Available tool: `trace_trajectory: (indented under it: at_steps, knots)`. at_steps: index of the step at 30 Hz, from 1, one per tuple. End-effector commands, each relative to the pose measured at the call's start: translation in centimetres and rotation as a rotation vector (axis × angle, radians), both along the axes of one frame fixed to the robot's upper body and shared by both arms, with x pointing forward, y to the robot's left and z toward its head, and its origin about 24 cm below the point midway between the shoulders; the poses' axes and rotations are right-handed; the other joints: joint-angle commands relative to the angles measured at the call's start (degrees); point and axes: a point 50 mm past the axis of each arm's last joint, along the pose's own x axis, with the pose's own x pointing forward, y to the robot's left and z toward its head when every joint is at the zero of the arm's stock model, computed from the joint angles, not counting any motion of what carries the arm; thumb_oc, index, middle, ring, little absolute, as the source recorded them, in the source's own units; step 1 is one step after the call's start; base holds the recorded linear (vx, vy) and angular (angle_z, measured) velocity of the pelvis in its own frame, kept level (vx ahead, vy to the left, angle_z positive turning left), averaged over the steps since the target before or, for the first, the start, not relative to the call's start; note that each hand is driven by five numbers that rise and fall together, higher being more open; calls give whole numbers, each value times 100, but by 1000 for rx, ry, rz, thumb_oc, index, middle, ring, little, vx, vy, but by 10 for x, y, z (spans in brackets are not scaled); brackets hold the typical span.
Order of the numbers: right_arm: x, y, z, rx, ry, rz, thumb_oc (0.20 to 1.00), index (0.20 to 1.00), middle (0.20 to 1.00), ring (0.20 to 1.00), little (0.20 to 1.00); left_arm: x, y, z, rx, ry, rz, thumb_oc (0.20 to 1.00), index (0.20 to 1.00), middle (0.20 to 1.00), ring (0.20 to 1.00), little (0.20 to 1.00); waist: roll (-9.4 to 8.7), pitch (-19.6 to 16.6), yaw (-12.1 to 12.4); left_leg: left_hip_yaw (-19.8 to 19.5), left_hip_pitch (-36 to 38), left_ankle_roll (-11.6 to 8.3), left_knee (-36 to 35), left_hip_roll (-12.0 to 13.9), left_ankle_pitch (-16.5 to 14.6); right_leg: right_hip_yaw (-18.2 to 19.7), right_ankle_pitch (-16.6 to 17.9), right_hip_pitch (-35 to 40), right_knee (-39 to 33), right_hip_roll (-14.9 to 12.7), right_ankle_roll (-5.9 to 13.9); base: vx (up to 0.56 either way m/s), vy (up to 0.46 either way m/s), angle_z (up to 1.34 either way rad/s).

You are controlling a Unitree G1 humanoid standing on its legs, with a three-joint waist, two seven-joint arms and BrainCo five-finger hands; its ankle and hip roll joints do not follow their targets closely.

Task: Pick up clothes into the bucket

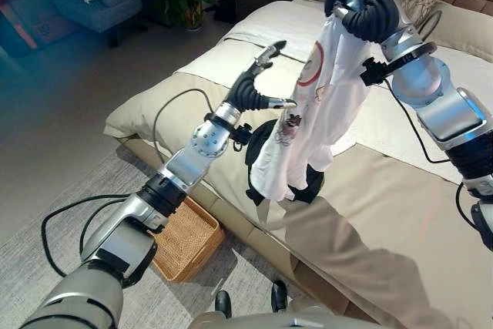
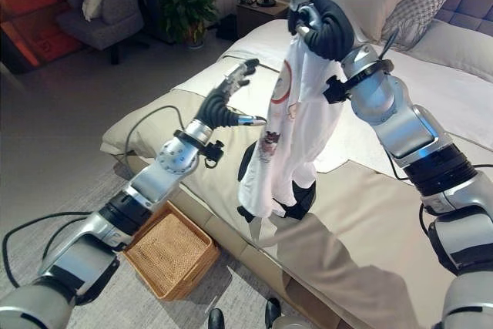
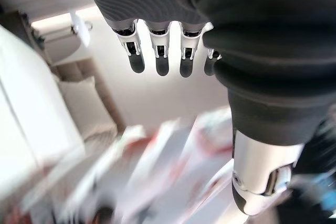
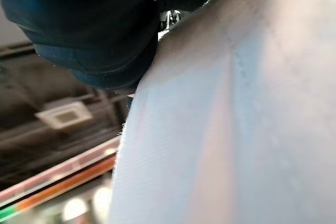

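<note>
Right hand [image 1: 362, 7] holds a white shirt [image 1: 308, 113] bunched at its top, lifted high over the bed [image 1: 400, 213]; the hem hangs just above dark clothes [image 2: 296, 198] on the bed. Left hand [image 1: 258, 86] is released, fingers straight, just beside the shirt. Basket [image 2: 166, 256] sits on the floor by the bed, nothing in it. Judged: pickup done, drop-off left, dark clothes not yet collected.

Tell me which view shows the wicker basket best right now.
The right eye view: the wicker basket shows whole on the floor beside the bed, under the left arm. In the left eye view the left arm hides part of the basket. In the wrist views I cannot make the basket out.
</note>
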Motion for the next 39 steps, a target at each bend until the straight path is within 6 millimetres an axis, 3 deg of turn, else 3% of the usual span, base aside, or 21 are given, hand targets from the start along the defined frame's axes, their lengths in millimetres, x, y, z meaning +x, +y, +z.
trace_trajectory:
  at_steps: [1, 6, 12, 18, 20, 21, 22, 26, 27, 28, 29, 34, 37, 39]
  knots:
    - [-20, 21, 27, 66, -87, 194, 200, 200, 200, 200, 200, 14, -15, 7, 71, -27, 8, 1000, 1000, 1000, 1000, 1000, -281, -457, 90, 198, 268, -75, 57, 70, -499, -126, -278, 328, 27, -425, 635, 0, 0, 0]
    - [-39, 44, 28, 59, -90, 365, 200, 200, 200, 200, 200, 13, -32, -9, 81, 60, -48, 1000, 1000, 1000, 1000, 1000, -260, -462, 40, 180, 302, -69, 51, 57, -501, -150, -268, 373, 29, -443, 640, 0, 0, 0]
    - [-49, 52, 28, 37, -78, 440, 200, 200, 200, 200, 200, 9, -44, -6, 88, 100, -143, 1000, 1000, 1000, 1000, 1000, -232, -459, 28, 168, 314, -59, 51, 38, -506, -182, -255, 386, 33, -457, 649, 0, 0, 0]
    - [-53, 55, 24, 56, -46, 486, 200, 200, 200, 200, 200, 10, -51, -17, 120, 156, -152, 1000, 1000, 1000, 1000, 1000, -223, -417, 26, 133, 305, -35, 65, 14, -508, -193, -246, 388, 53, -489, 660, 0, 0, 0]
    - [-54, 56, 24, 63, -52, 497, 200, 200, 200, 200, 200, 10, -51, -18, 79, 187, -166, 784, 784, 784, 784, 784, -223, -410, 25, 125, 303, -27, 66, 3, -510, -196, -247, 391, 57, -496, 661, 0, 0, 0]
    - [-54, 56, 23, 74, -44, 502, 200, 200, 200, 200, 200, 8, -53, -18, 42, 216, -191, 391, 391, 391, 391, 391, -220, -410, 20, 125, 305, -26, 68, -3, -512, -199, -246, 395, 61, -503, 660, 0, 0, 0]
    - [-53, 56, 22, 83, -39, 504, 200, 200, 200, 200, 200, 7, -53, -19, 1, 245, -206, 200, 200, 200, 200, 200, -213, -408, 17, 121, 304, -24, 67, -5, -510, -204, -245, 395, 63, -507, 658, 0, 0, 0]
    - [-48, 51, 15, 128, -10, 487, 200, 200, 200, 200, 200, 2, -42, -21, -198, 382, -289, 200, 200, 200, 200, 200, -203, -421, 11, 95, 319, -20, 65, -23, -511, -217, -243, 413, 66, -522, 652, 0, 0, 0]
    - [-48, 51, 15, 129, -10, 487, 479, 479, 479, 479, 479, 2, -42, -21, -198, 383, -289, 200, 200, 200, 200, 200, -207, -423, 8, 93, 320, -20, 65, -23, -511, -218, -244, 415, 65, -522, 652, 0, 0, 0]
    - [-46, 49, 12, 140, -2, 473, 589, 589, 589, 589, 589, 2, -36, -20, -228, 390, -287, 200, 200, 200, 200, 200, -204, -422, 19, 89, 320, -20, 65, -25, -511, -223, -247, 423, 64, -525, 650, 0, 0, 0]
    - [-45, 46, 10, 147, 1, 461, 1000, 1000, 1000, 1000, 1000, 2, -29, -20, -249, 395, -281, 200, 200, 200, 200, 200, -212, -429, 31, 85, 322, -20, 65, -26, -514, -231, -254, 427, 63, -526, 650, 0, 0, 0]
    - [-36, 18, -7, 234, 44, 354, 1000, 1000, 1000, 1000, 1000, 4, 23, -9, -290, 337, -188, 200, 200, 200, 200, 200, -203, -432, 123, 42, 320, -12, 59, -32, -517, -283, -258, 453, 54, -538, 649, 0, 0, 0]
    - [-33, -11, -24, 335, 103, 279, 1000, 1000, 1000, 1000, 1000, -1, 71, -4, -288, 290, -78, 200, 200, 200, 200, 200, -185, -421, 187, 20, 334, -7, 61, -30, -525, -318, -260, 476, 48, -540, 651, 0, 0, 0]
    - [-27, -38, -46, 445, 190, 201, 1000, 1000, 1000, 1000, 1000, -6, 114, 2, -282, 241, 44, 200, 200, 200, 200, 200, -175, -411, 248, 9, 342, -4, 63, -27, -531, -322, -265, 484, 41, -545, 651, 0, 0, 0]
